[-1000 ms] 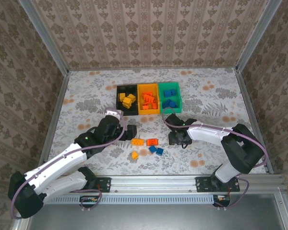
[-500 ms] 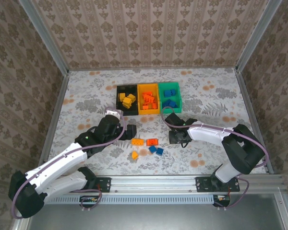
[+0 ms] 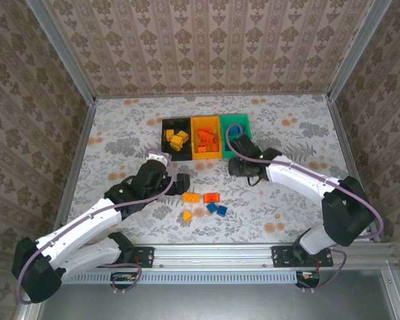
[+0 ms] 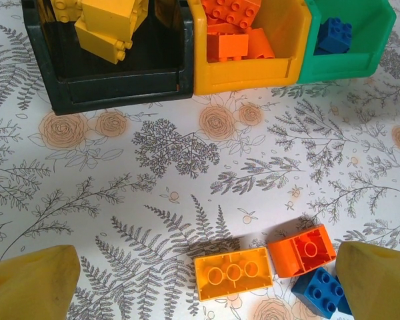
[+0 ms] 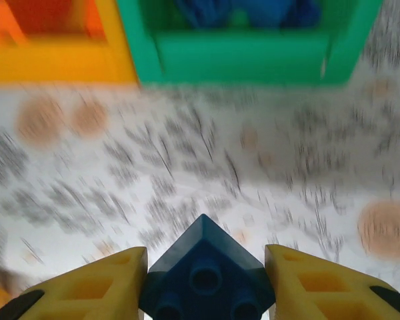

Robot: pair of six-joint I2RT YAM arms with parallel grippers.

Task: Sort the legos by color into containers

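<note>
- Left gripper [image 3: 179,183]: jaws spread wide, nothing held. It hovers at 9 o'clock of the loose legos [image 3: 191,197].
- Bins sit in a row at 12 o'clock of that pile. The black bin [image 4: 120,87] holds yellow bricks, the yellow-orange bin [image 4: 247,75] red-orange ones, the green bin [image 4: 347,63] blue.
- Right gripper [image 3: 243,165]: clamped on a blue brick [image 5: 205,270], just at 6 o'clock of the green bin.
- Handling, my read: the brick is light, rigid, smooth-walled and not fragile.
- It is best pinched across two flat opposite walls. Here a corner points forward, so the grip looks diagonal and the brick could twist out.
- Since a second ago: the right gripper has travelled from 3 o'clock of the loose legos toward 12, up to the green bin. The left arm and the loose legos are unmoved.
</note>
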